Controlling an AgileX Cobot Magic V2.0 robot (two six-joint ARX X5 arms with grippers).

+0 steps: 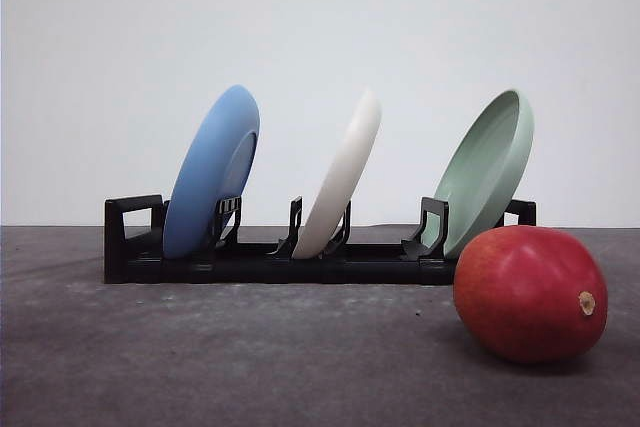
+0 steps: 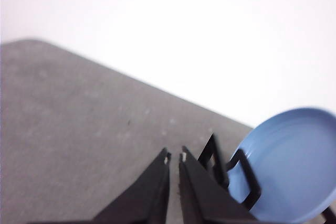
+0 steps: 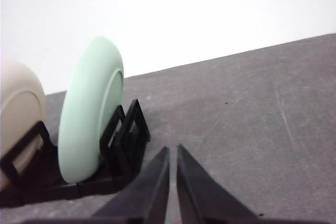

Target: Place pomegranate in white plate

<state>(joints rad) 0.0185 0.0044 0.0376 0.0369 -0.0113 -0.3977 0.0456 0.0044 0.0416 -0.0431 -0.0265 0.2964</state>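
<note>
Three plates stand on edge in a black rack [image 1: 300, 262] on the grey bench [image 1: 220, 367], all leaning the same way, tops tipped toward the right of the front view. The blue plate [image 1: 212, 172] fills the left slot, the white plate [image 1: 342, 175] the middle one, and the green plate [image 1: 487, 172] the right one. Each rests between short black uprights, with clear gaps between one plate and the next.

The pomegranate [image 1: 528, 293] sits on the bench in front of the rack's right end, nearer the camera than the green plate and partly overlapping its lower edge in the front view. It is red with a faint yellowish blush, and its small tan stem spot faces right. It lies well apart from the white plate, and nothing is touching it.

In the left wrist view, the left gripper [image 2: 175, 157] hangs over bare bench, its jaws drawn nearly together with only a thin slit between the tips and nothing held. The blue plate [image 2: 286, 163] and the rack's end frame [image 2: 231, 169] lie just beside it.

In the right wrist view, the right gripper [image 3: 173, 150] is likewise almost closed, a narrow gap between the dark tips, holding nothing. The green plate [image 3: 92, 111] stands near it in the rack [image 3: 123, 140], with the white plate [image 3: 18, 108] one slot further along.
</note>
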